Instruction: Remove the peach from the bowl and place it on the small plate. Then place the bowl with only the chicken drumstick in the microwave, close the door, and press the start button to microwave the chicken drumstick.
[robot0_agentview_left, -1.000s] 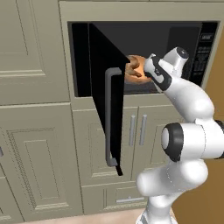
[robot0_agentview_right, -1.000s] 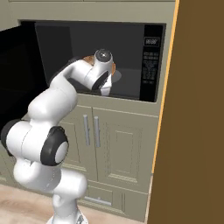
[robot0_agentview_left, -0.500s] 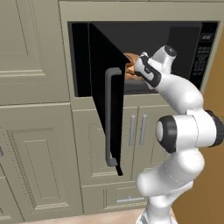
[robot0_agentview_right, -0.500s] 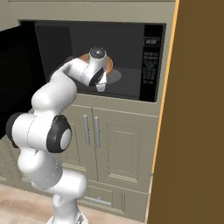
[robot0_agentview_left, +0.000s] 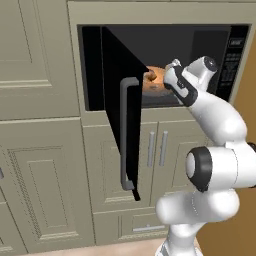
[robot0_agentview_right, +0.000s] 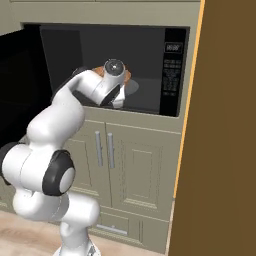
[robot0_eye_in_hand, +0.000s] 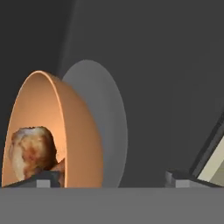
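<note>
Bowl with drumstick sits on the turntable inside the microwave. Gripper spread wide, empty, bowl rim at its 9 o'clock. Risk: a fingertip clips the rim on retreat, dragging the bowl off-centre; door then fouls it.

— What colours inside the microwave?
— Black cavity, pale grey turntable. The bowl is orange; the chicken drumstick is mottled brown and cream (golden patches).
— And outside?
— Beige cabinet doors, black microwave door with grey handle.
</note>
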